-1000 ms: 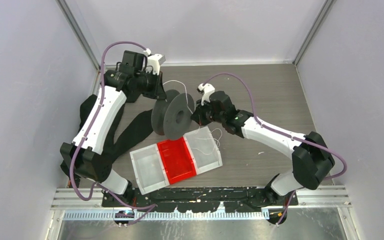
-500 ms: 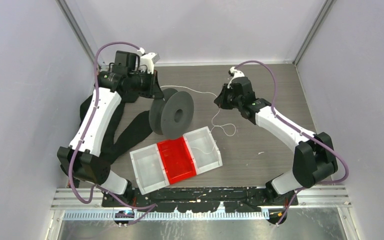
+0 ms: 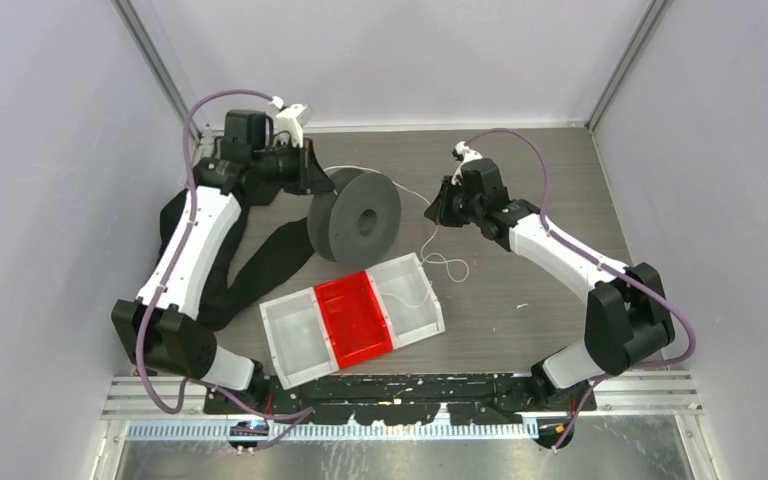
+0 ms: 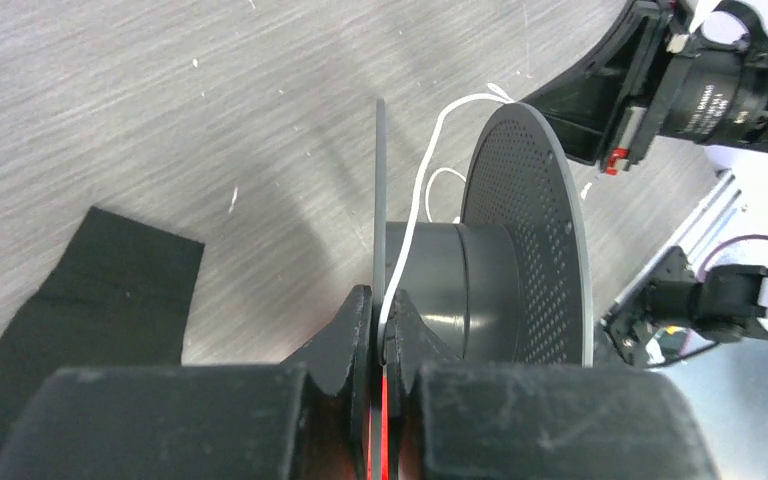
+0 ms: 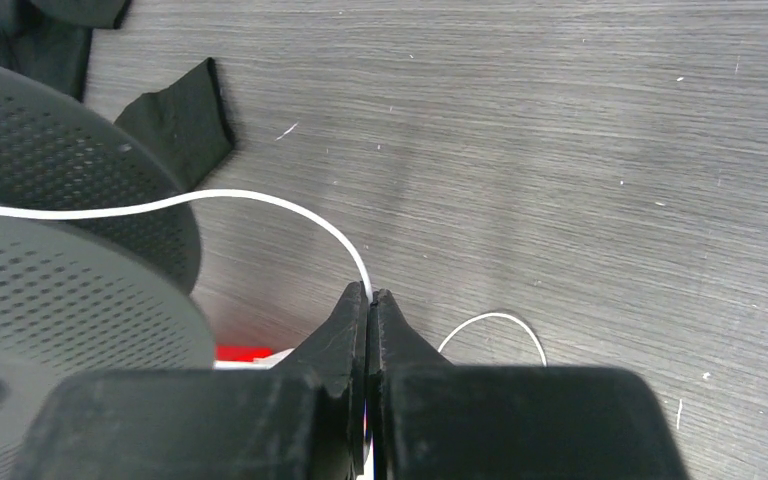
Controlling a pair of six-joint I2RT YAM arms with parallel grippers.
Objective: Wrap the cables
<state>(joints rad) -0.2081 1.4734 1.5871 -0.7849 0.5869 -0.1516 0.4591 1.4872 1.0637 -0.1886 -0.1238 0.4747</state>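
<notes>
Top view: the thin white cable (image 3: 428,240) stretches from the dark grey perforated plastic spool (image 3: 357,218), centre frame, rightward to the right gripper (image 3: 438,212).
Left wrist: the left gripper (image 4: 380,325) clamps the spool's flange.
Right wrist: the right gripper pinches the cable, with the spool at frame left.

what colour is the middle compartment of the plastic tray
The plastic tray's middle compartment is red, between two clear ones; clearest in the top external view.

Pale lilac walls (image 3: 50,150), grey wood-grain tabletop (image 3: 550,170), poss. metal rail (image 3: 680,385) nr front
</notes>
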